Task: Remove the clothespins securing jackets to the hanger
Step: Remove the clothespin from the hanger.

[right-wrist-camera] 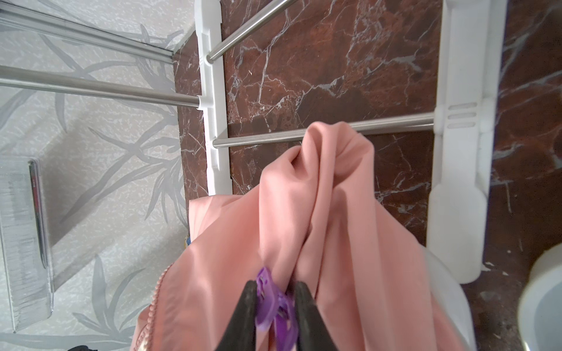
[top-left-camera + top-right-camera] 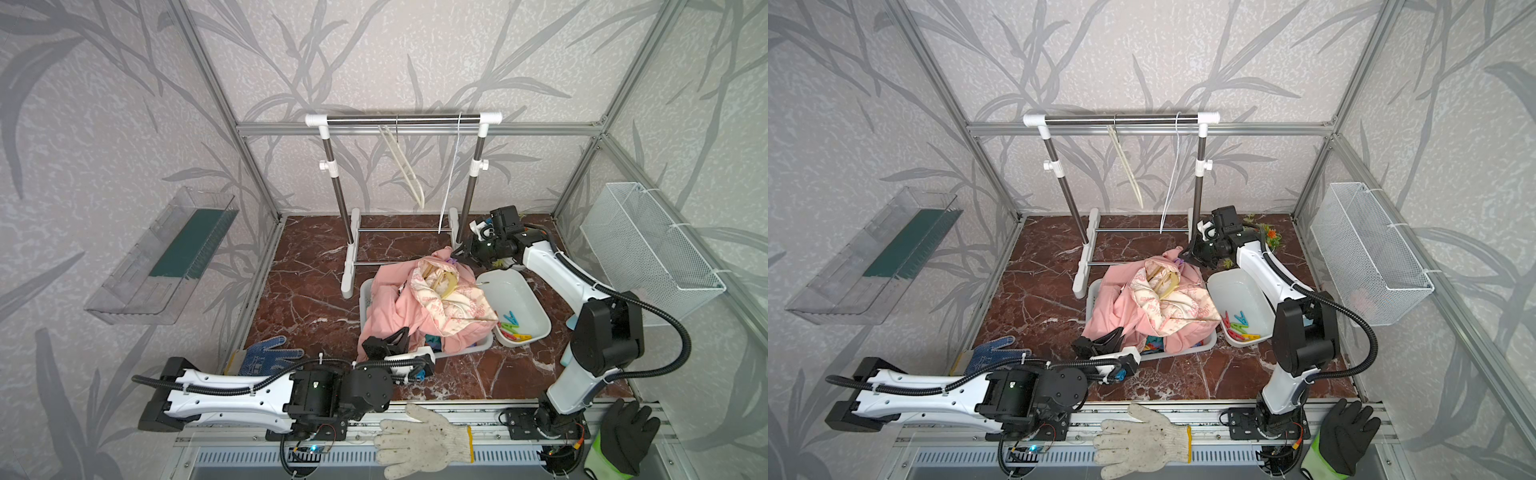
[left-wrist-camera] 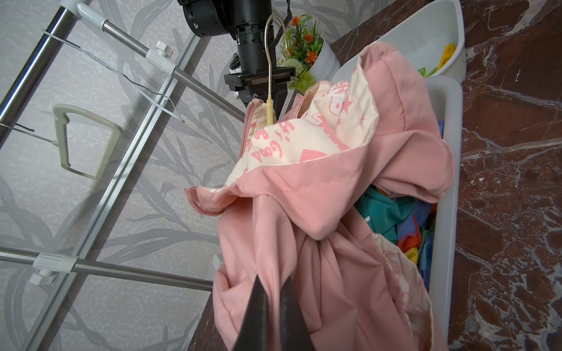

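A pink jacket (image 2: 390,307) (image 2: 1117,299) with cream patterned lining lies heaped on a white basket (image 2: 471,348), still on its wooden hanger (image 2: 440,282) (image 3: 269,112). Beneath it show a teal jacket (image 3: 383,209) and a rainbow one (image 3: 410,243). My left gripper (image 3: 273,281) (image 2: 400,336) is shut on a fold of the pink fabric at the near side. My right gripper (image 1: 272,285) (image 2: 459,252) at the far side has both fingers pressed on a purple clothespin (image 1: 270,301) clipped to the jacket. Several loose clothespins (image 2: 513,326) (image 2: 1239,326) lie in a white bin (image 2: 536,303).
A clothes rack (image 2: 399,120) stands at the back with an empty cream hanger (image 2: 409,166) and a wire hanger. A potted plant (image 2: 1268,237) sits behind the right arm. Gloves (image 2: 424,440) lie along the front rail. A wire basket (image 2: 648,249) is on the right wall, a clear tray (image 2: 166,253) on the left wall.
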Controlling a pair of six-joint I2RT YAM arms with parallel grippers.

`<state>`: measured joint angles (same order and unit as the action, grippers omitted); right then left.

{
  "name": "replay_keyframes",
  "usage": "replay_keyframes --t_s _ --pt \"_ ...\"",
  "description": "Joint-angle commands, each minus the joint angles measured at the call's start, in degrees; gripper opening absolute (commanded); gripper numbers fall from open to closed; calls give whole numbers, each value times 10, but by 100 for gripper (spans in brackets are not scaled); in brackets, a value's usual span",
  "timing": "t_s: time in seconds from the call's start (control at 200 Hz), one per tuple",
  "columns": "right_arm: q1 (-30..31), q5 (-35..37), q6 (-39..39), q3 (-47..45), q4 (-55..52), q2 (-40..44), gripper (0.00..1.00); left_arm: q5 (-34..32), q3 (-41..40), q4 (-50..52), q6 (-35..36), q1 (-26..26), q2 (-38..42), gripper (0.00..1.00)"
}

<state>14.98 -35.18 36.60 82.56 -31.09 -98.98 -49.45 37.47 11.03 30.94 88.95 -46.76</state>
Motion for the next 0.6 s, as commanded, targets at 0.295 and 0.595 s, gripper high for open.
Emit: replay_keyframes --t_s 0.295,0.595 --pt "-18 48 -4 -17 19 62 0 -24 2 9 -13 4 14 0" --pt "-82 126 -35 -84 0 141 0 -25 -4 5 -24 4 27 0"
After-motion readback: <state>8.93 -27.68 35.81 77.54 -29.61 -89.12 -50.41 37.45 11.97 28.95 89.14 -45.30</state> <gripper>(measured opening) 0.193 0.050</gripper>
